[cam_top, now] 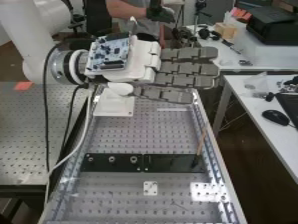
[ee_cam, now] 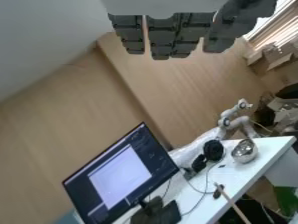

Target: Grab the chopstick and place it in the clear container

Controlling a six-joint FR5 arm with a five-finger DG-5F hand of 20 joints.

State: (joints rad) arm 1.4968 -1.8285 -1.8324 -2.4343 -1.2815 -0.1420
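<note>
Chopstick (cam_top: 201, 141): near-upright at the dark strip (cam_top: 171, 163), beside the right long edge of the surface (cam_top: 120, 195) in the high view. Hand (cam_top: 189, 67): fingers straight, apart from it, raised nearer the far end. Approach likely nearward, down, fingers crossing its long axis.

My arm (cam_top: 30, 22) slopes in from the high view's upper left, and my wrist (cam_top: 72, 67) carries my hand (cam_top: 143, 61) raised over the far part of the bench (cam_top: 113, 192). My fingers (cam_top: 189, 68) point out straight, close together, toward the bench's right edge, uncurled.
</note>
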